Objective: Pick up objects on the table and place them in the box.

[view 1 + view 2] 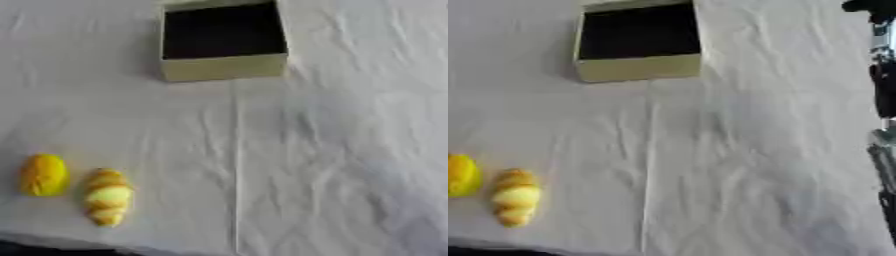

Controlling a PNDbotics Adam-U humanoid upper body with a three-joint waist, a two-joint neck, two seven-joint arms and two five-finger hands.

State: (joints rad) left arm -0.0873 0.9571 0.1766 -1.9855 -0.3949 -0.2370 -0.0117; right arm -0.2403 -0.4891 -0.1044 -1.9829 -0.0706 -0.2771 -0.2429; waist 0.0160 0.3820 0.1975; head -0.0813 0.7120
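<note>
An open cardboard box [224,67] with a dark inside stands at the far middle of the table. At the near left lie a yellow lemon-shaped object [45,175] and, just right of it, a yellow-and-tan striped croissant-shaped object [108,197]. They lie close together, apart from the box. My right arm [883,90] runs black and silver along the right edge of the right eye view. Its dark end [870,7] shows at the top right corner, far from both objects. My left hand does not show.
A white wrinkled cloth [315,165] covers the table, with a crease running down the middle from the box. A dark strip [52,248] marks the table's near edge at the lower left.
</note>
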